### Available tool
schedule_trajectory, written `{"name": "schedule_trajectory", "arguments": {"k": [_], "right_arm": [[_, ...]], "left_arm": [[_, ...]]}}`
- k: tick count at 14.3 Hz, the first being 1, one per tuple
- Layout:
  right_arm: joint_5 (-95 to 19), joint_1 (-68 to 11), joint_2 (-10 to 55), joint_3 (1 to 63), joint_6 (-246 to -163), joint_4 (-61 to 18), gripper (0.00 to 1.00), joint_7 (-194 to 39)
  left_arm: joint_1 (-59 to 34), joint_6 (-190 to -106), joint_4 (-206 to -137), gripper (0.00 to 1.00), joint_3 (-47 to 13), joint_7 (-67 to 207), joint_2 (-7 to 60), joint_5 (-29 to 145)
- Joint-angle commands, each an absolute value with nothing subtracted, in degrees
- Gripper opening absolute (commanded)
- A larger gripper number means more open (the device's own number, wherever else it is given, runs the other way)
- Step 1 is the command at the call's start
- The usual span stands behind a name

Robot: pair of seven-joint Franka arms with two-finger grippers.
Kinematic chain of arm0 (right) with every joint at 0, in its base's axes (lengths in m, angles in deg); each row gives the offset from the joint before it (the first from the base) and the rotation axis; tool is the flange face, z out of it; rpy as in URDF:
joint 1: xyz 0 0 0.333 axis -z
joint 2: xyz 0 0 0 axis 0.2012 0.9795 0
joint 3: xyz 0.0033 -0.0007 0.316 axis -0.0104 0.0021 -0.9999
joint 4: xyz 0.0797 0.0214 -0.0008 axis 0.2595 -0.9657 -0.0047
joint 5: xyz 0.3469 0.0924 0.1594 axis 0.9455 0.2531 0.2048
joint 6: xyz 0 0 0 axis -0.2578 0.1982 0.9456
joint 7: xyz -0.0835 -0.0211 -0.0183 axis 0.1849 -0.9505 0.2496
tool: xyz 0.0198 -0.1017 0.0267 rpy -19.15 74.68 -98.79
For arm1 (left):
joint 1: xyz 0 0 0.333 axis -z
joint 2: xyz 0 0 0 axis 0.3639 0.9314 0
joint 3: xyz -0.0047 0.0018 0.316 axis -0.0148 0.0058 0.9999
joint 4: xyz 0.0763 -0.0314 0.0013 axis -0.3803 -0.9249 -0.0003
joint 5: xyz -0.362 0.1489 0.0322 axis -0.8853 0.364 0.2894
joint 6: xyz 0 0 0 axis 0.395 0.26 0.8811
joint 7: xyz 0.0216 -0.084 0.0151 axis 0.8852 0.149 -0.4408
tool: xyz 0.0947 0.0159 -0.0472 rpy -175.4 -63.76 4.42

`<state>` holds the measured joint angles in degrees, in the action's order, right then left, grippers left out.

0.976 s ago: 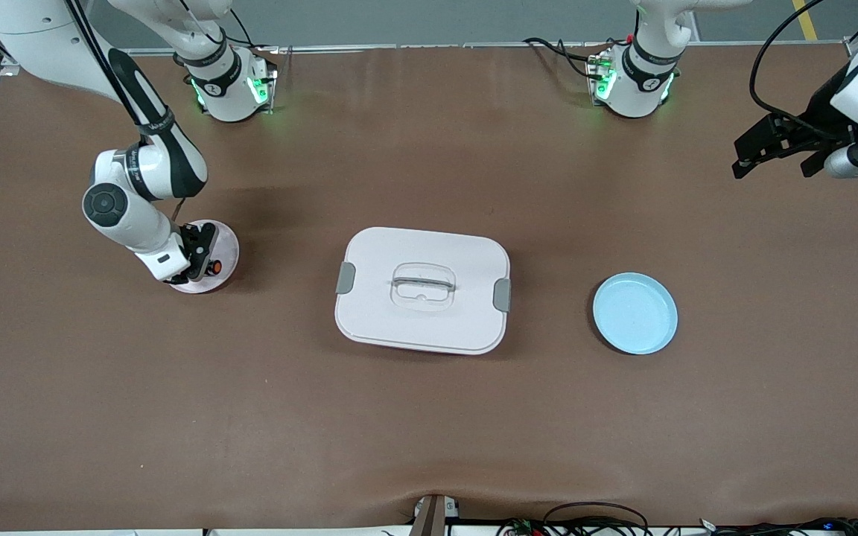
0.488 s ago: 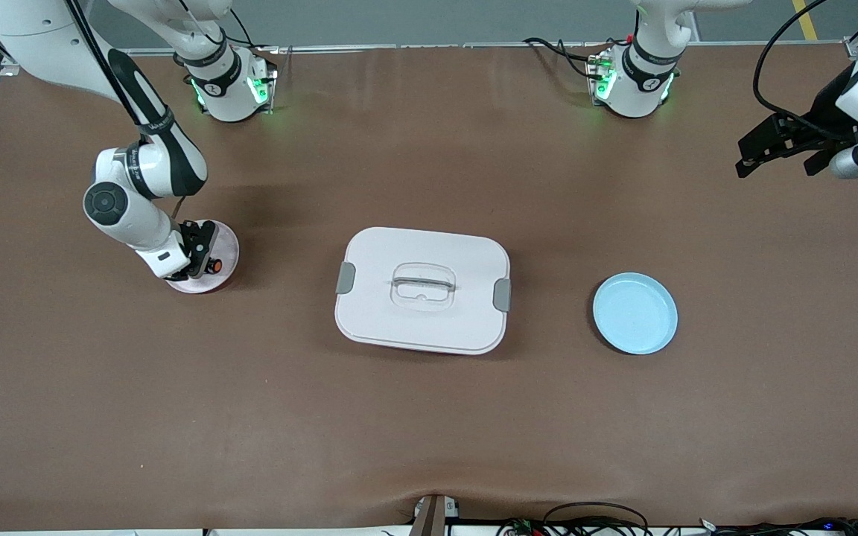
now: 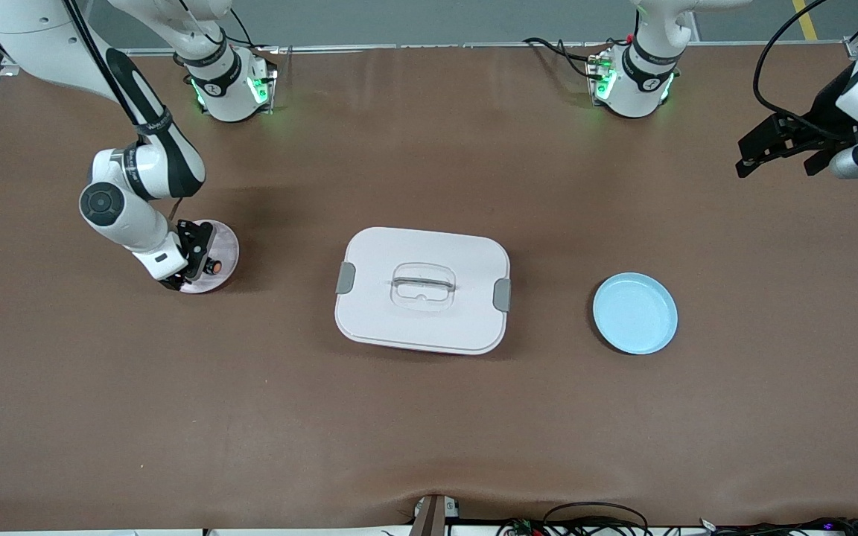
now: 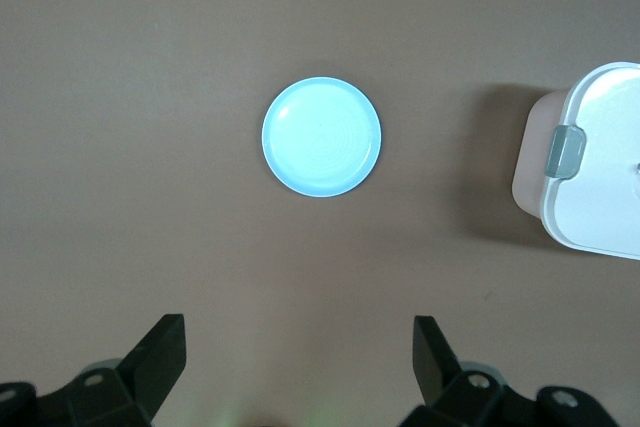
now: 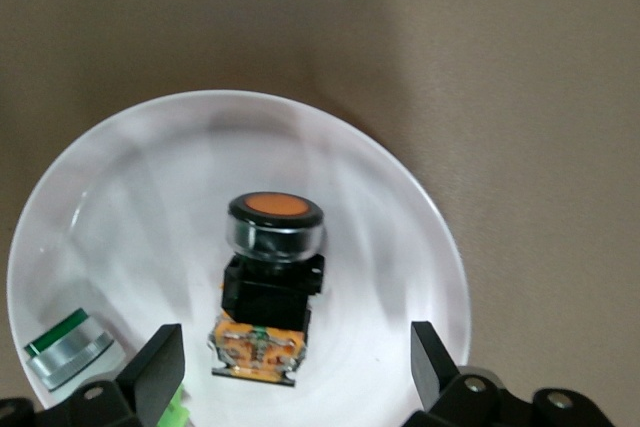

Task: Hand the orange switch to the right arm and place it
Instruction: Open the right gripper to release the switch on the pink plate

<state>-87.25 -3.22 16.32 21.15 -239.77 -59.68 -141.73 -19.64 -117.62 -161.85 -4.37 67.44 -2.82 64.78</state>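
Note:
The orange switch (image 5: 272, 247) is a small black cylinder with a round orange face and an orange base. It lies on its side on the round pale plate (image 3: 226, 242) at the right arm's end of the table, and it shows in the front view (image 3: 214, 266) too. My right gripper (image 3: 194, 260) hangs just over this plate (image 5: 150, 147), open and holding nothing, with its fingers (image 5: 160, 352) wide on either side of the switch's base. My left gripper (image 3: 779, 158) waits high over the left arm's end of the table, open and empty (image 4: 297, 332).
A white lidded box (image 3: 422, 290) with grey clips sits mid-table. A light blue plate (image 3: 635, 313) lies toward the left arm's end and shows in the left wrist view (image 4: 321, 136). A small part with green and silver (image 5: 68, 347) lies on the pale plate beside the switch.
My right arm has shifted slightly toward the right arm's end of the table while the switch stays on the plate. My left gripper has drawn back a little toward the table's end.

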Motion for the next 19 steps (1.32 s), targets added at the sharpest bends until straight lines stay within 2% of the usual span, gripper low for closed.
{"name": "schedule_trajectory", "arguments": {"k": [1, 3, 7, 19], "right_arm": [[-88.5, -1.1, 15.5, 20.3, -238.6, -58.4, 1.0, -143.0], [-88.4, -1.4, 15.4, 20.2, -237.8, -57.4, 1.0, -143.9], [-87.4, -1.2, 15.7, 20.1, -227.7, -51.3, 1.0, -142.2], [-87.2, -1.7, 11.8, 17.9, -218.5, -50.9, 1.0, -87.1]], "left_arm": [[-19.8, -116.6, -160.8, 1.0, -4.3, 67.1, -2.7, 64.1], [-19.8, -116.6, -160.8, 1.0, -4.3, 67.1, -2.7, 64.1], [-19.8, -116.6, -160.8, 1.0, -4.3, 67.1, -2.7, 64.1], [-19.8, -116.6, -160.8, 1.0, -4.3, 67.1, -2.6, 64.1]]}}
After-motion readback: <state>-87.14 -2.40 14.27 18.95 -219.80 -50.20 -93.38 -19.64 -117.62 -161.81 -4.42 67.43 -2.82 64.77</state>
